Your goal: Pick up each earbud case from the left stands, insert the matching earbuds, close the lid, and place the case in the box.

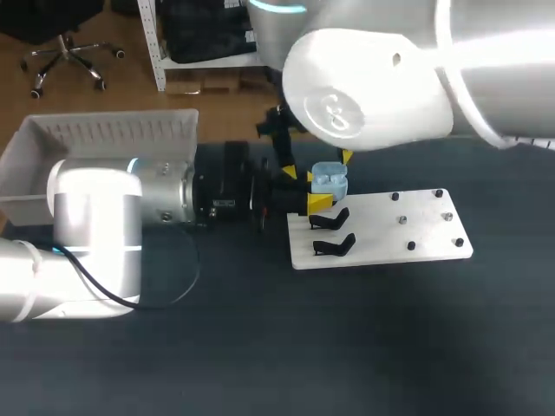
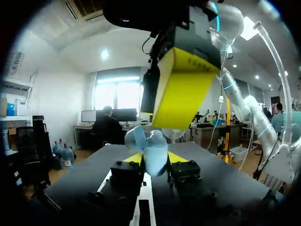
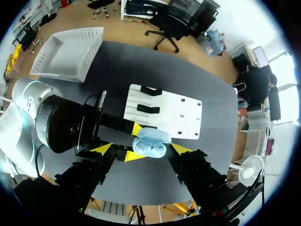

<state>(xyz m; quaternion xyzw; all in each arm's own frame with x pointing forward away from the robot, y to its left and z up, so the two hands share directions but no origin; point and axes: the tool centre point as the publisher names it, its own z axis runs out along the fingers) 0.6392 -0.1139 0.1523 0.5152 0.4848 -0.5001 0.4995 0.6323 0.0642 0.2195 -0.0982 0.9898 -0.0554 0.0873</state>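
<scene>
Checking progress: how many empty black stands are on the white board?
2: one stand beside the blue case in the left gripper, the other stand by the white board's corner. Another may hide under the case.

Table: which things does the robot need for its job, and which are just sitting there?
For the job:
- blue case, lid open, held in the left gripper
- right gripper, open over the case
- two empty black stands
- white box

Just sitting there:
- white board
- small pegs on the board
</scene>
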